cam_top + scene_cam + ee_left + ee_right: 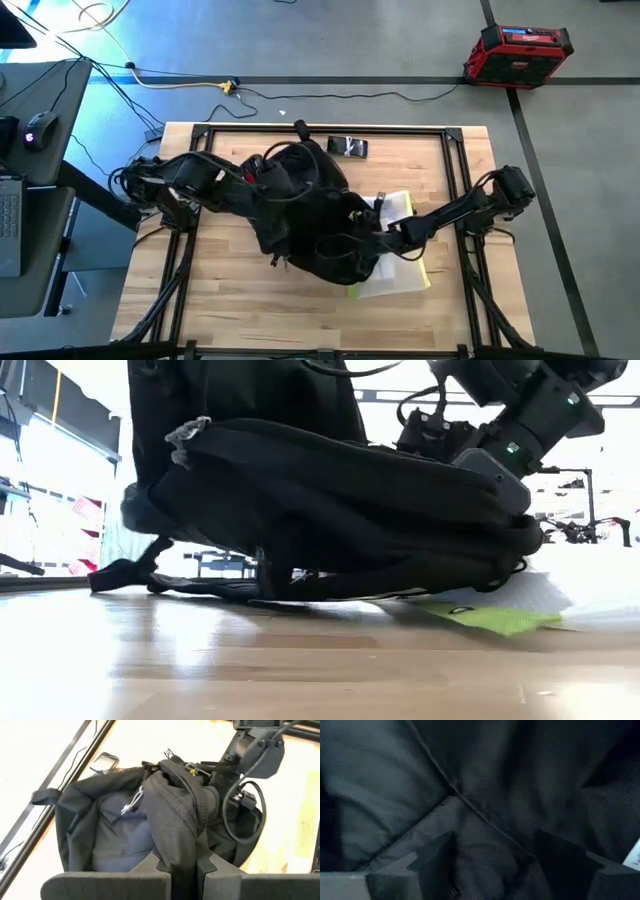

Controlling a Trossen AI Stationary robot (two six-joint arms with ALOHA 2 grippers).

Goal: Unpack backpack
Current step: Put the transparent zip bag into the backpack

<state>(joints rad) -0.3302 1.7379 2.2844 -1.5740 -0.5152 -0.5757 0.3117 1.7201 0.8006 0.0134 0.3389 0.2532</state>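
The black backpack (310, 225) lies in the middle of the table; its underside rests on the wood (330, 585). My left gripper (177, 865) comes from the table's left, is shut on a fold of its fabric and holds that part raised (265, 185). My right gripper (497, 855) reaches in from the table's right (385, 232). It stands open, with only dark backpack fabric before and between its fingers. In the low view the backpack hides its fingertips. My left gripper pinches a thick fold of the backpack's ribbed black fabric (177, 832) between its two fingers, slanting down from the table's left. The fold stands up out of the hold. The rest of the backpack hangs below it and lies on the table. My right gripper's open fingers (437, 857) stand among the backpack's black fabric (485, 815). Whether they touch it I cannot tell.
White and yellow-green sheets (402, 272) lie under the backpack's right side, the green one showing at table height (490, 618). A small dark flat thing (348, 147) lies near the far edge. Black frame rails (455, 170) border the table. A red case (517, 52) stands on the floor.
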